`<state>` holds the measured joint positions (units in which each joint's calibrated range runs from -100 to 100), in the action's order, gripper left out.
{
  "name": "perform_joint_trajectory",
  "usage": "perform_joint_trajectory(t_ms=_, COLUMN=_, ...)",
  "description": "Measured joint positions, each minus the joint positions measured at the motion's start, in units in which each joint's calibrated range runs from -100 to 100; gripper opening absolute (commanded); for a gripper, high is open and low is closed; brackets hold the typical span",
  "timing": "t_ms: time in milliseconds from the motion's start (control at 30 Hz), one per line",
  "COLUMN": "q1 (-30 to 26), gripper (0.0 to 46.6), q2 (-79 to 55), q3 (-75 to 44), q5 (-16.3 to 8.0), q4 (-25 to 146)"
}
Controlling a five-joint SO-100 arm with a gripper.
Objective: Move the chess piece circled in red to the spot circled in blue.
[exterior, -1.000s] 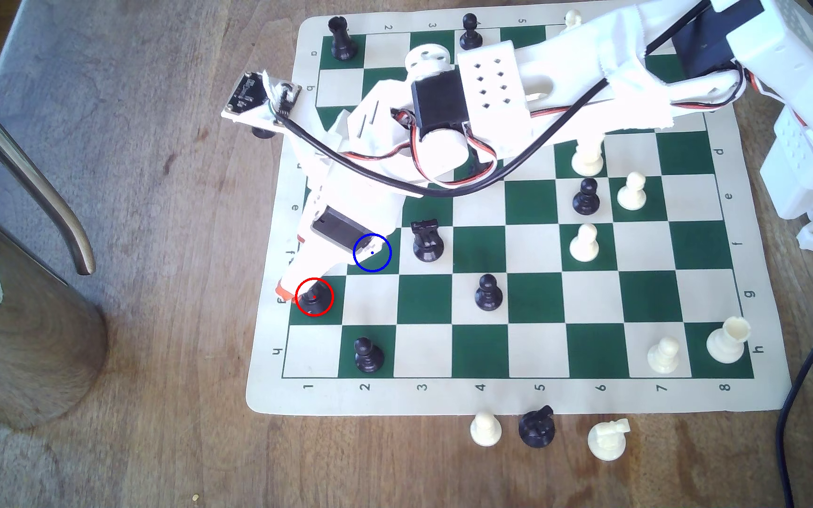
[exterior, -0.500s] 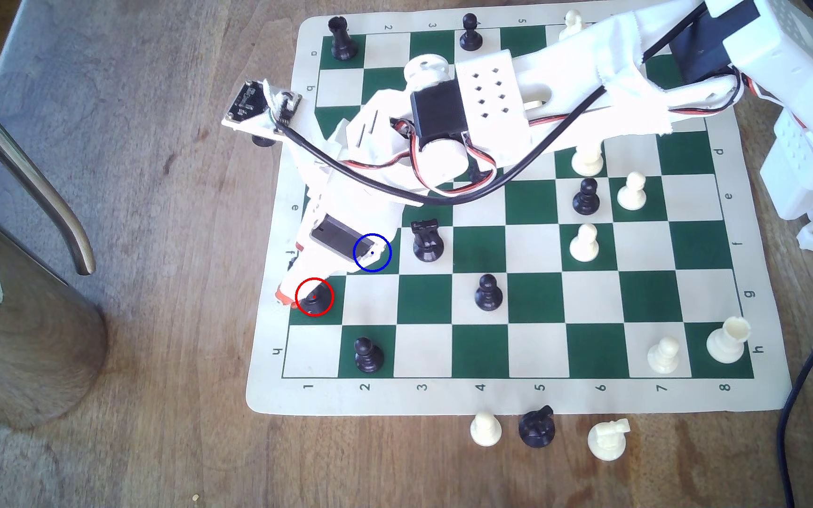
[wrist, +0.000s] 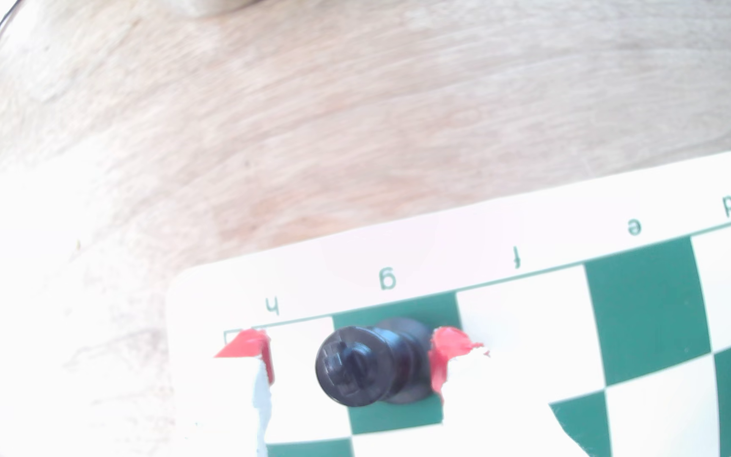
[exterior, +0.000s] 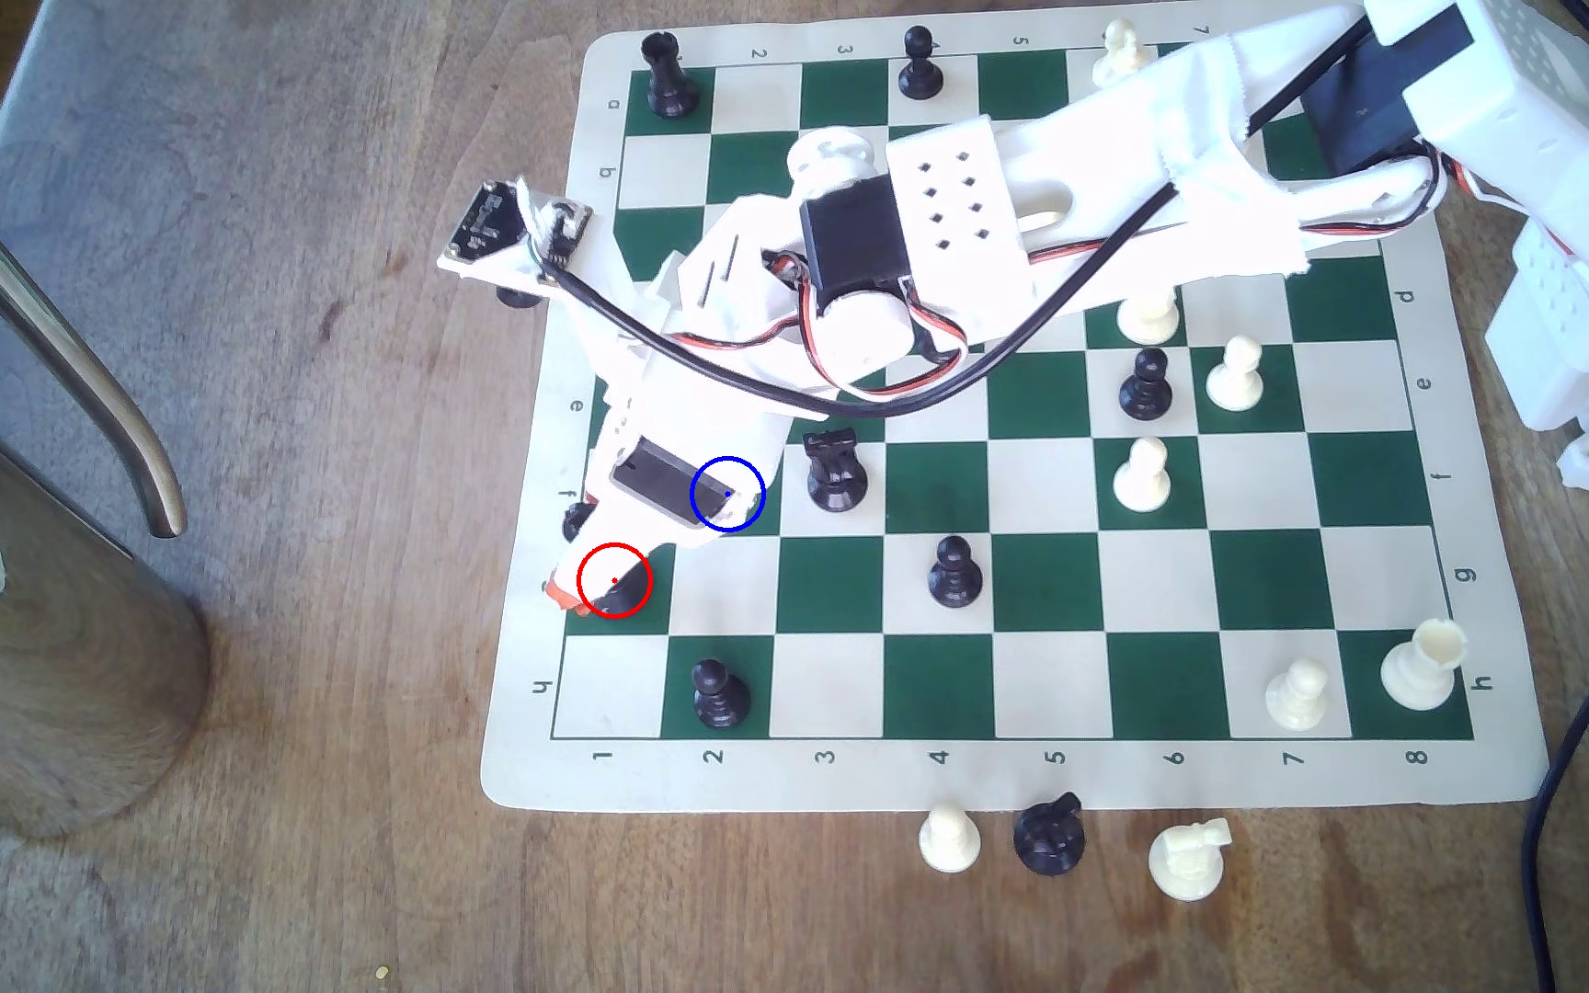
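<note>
1. A wooden table (exterior: 294,382) carries the chess board (wrist: 645,307).
2. The gripper (wrist: 350,364) straddles the chess piece circled in red (wrist: 359,373), its red-tipped fingers (wrist: 440,356) spread wide.
3. The piece stands on the board's g1 square; the spot circled in blue (exterior: 752,520) is diagonally adjacent.
4. Risk: one finger looks nearer, so uneven closing could topple the piece.

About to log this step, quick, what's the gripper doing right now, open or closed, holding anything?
Gripper: open, its red-tipped fingers on either side of the tall black chess piece on the g square, one tip close to it, the other apart; nothing gripped yet.
</note>
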<state>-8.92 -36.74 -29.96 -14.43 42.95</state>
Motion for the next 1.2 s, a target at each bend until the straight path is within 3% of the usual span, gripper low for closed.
perform_joint_trajectory(t_ms=133, q1=0.0, gripper=14.5, q2=0.0, q3=0.0, q5=-0.2, q4=-0.2)
perform_joint_trajectory(t_ms=167, q1=0.0, gripper=7.6, q2=0.0, q3=0.0, q5=-0.2, q4=-0.2)
perform_joint_trajectory(t_ms=333, q1=0.0, gripper=0.3, q2=0.0, q3=0.0, q5=-0.2, q4=-0.2)
perform_joint_trajectory(t_ms=1200, q1=0.0, gripper=0.3, q2=3.5, q3=0.0, q5=-0.7, q4=-0.9)
